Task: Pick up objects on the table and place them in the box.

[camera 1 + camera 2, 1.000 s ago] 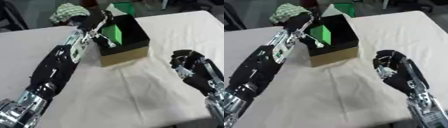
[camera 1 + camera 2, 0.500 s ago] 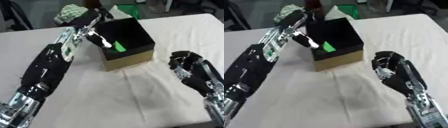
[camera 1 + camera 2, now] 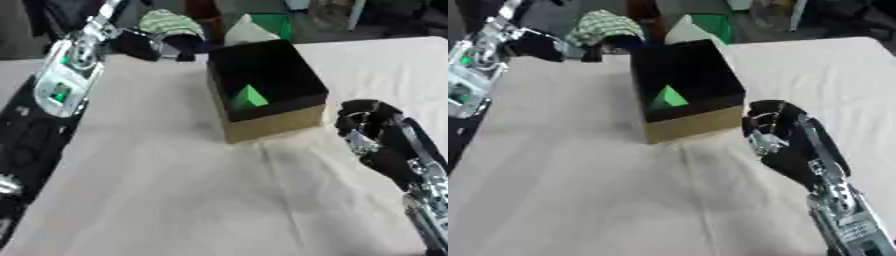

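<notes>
box (image 3: pixel 267 120): square, black inside, tan card walls, centre | green wedge (image 3: pixel 248 96): inside | my left hand (image 3: pixel 156 44): upper left, cannot tell fingers | my right hand (image 3: pixel 372 131): lower right, curled, empty | white cloth (image 3: pixel 192 200): creased

Right hand (image 3: pixel 776 132): seen with fingers curled, nothing held.
Box (image 3: pixel 697 120): set just left of that hand, open-topped, dark inside.
Green piece (image 3: pixel 668 96): seen inside the box.
Left hand (image 3: pixel 579 47): blurred, far left of the box.
</notes>
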Controlling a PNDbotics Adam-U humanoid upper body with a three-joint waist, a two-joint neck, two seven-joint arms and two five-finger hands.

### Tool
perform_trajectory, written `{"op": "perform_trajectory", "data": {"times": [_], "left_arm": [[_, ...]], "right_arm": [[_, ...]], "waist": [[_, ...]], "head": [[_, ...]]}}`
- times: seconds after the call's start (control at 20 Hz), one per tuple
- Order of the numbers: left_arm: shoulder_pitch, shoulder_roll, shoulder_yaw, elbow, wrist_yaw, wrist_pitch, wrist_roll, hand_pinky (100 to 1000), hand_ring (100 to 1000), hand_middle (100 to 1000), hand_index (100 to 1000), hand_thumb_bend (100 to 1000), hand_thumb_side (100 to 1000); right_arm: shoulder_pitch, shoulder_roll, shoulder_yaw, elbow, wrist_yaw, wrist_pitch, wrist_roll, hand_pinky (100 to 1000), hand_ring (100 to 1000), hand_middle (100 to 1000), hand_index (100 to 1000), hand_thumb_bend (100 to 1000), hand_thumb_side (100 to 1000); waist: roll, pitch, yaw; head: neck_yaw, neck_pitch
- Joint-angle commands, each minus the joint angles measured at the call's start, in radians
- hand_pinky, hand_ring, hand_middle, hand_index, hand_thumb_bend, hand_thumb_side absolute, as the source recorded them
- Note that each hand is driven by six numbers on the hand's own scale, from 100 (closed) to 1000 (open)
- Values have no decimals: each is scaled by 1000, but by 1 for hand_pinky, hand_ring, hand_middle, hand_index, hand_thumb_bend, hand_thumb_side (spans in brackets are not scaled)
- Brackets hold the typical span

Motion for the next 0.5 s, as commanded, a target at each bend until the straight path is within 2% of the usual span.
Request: {"op": "perform_trajectory", "data": {"times": [0.05, 0.1, 0.25, 0.5], "left_arm": [[65, 77, 42, -168, 107, 42, 23, 623, 649, 646, 756, 914, 304], [103, 77, 52, -203, 127, 53, 29, 621, 649, 645, 757, 888, 333], [216, 44, 88, -280, 169, 79, 41, 616, 649, 644, 758, 869, 347], [361, -37, 131, -327, 190, 94, 67, 602, 642, 634, 750, 830, 381]], "right_arm": [[-7, -21, -17, -14, 7, -1, -13, 596, 624, 631, 739, 237, 338], [-7, -21, -19, -14, 7, -1, -16, 596, 624, 631, 741, 237, 336], [-5, -16, -24, -15, 8, -1, -23, 596, 624, 631, 743, 238, 336], [-4, -14, -31, -15, 9, -1, -35, 595, 625, 632, 751, 238, 335]], "waist": [[-6, -16, 14], [-7, -15, 20], [-12, -11, 34], [-15, -7, 51]], "head": [[-6, 11], [-5, 14], [-5, 25], [9, 57]]}}
